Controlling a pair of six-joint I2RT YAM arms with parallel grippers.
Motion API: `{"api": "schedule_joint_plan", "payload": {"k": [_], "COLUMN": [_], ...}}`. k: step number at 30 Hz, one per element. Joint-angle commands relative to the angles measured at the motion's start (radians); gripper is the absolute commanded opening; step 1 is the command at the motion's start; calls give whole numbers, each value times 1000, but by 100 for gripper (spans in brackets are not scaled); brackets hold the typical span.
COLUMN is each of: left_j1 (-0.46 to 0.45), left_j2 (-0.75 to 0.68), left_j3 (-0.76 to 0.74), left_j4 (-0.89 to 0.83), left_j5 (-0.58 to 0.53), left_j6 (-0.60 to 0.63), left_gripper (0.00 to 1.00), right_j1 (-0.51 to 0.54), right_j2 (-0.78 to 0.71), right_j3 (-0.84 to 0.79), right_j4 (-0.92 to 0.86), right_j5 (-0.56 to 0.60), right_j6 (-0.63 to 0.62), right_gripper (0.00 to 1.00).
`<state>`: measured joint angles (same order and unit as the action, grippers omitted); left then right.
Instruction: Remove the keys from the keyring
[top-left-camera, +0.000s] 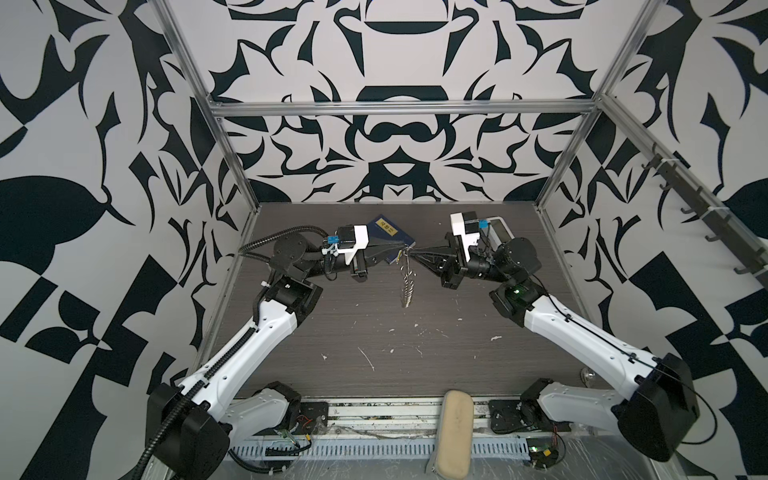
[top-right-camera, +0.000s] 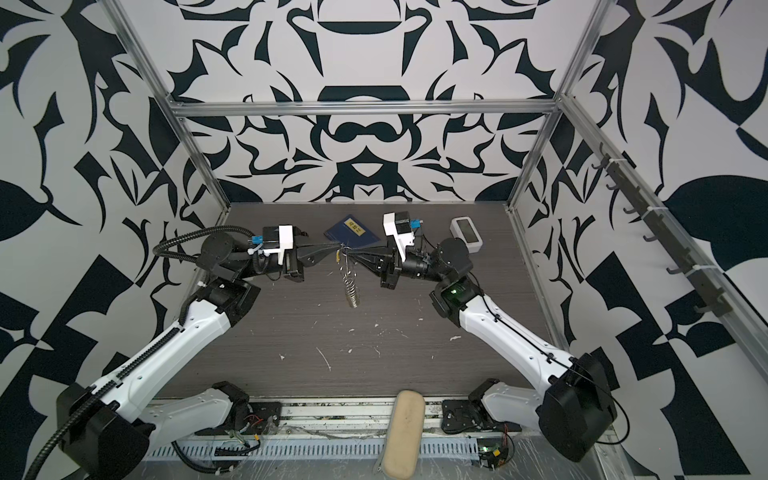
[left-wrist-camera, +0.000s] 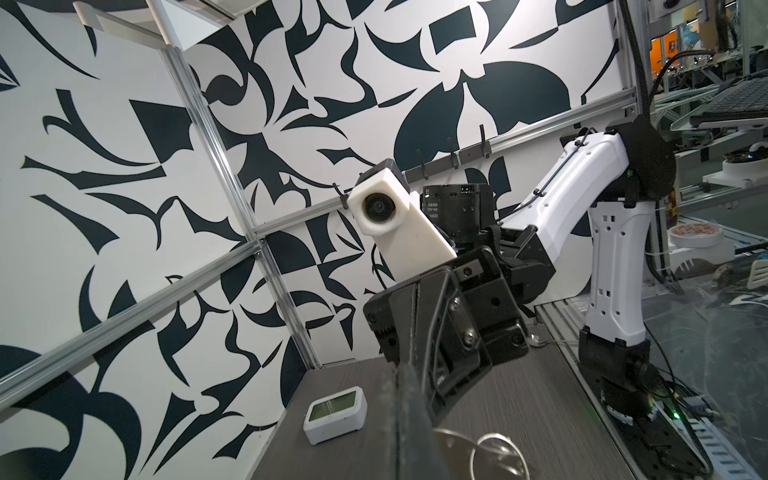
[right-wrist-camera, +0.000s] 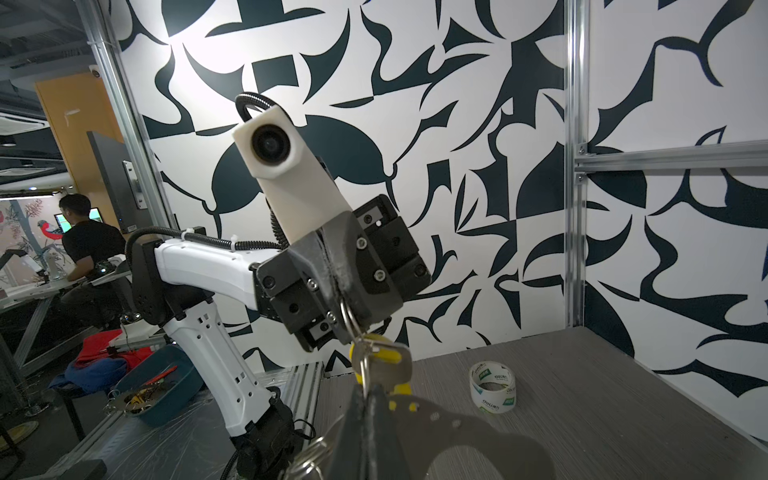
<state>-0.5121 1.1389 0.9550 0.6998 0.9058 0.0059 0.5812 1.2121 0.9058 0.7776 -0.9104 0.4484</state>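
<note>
Keyring (top-left-camera: 406, 286) hangs between left gripper (right-wrist-camera: 345, 309) and right gripper (right-wrist-camera: 368, 395), both clamped on it beside yellow keys (right-wrist-camera: 376, 353); green-labelled tape roll (right-wrist-camera: 493, 388) reads "deli".

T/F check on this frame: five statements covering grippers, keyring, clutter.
1. The left gripper and right gripper are both shut, tips meeting above the table. True.
2. The keyring lies flat on the table. False: its chain of silver rings hangs down from where the grippers meet.
3. A yellow-tagged key sits at the grip point. True.
4. The tape roll is in the right gripper. False: it stands free on the table.
5. A blue book lies on the table behind the grippers. True.
</note>
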Motion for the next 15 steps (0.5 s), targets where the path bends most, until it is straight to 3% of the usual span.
{"api": "schedule_joint_plan", "payload": {"k": [1, 8, 15], "left_j1": [-14, -14, -6], "left_j2": [12, -5, -106], "left_j3": [10, -16, -40], "left_j4": [145, 119, -150], "left_j5": [3, -46, -135], "left_j6": [-59, -51, 110], "left_gripper": [0, 2, 34], "right_j1": [-2, -19, -63], "right_j2": [7, -17, -70], "right_j3": [51, 91, 102], "right_j4": [35, -44, -175], "right_j5": [-16, -11, -41], "right_j6": [15, -43, -105], "right_gripper": [0, 0, 0]}}
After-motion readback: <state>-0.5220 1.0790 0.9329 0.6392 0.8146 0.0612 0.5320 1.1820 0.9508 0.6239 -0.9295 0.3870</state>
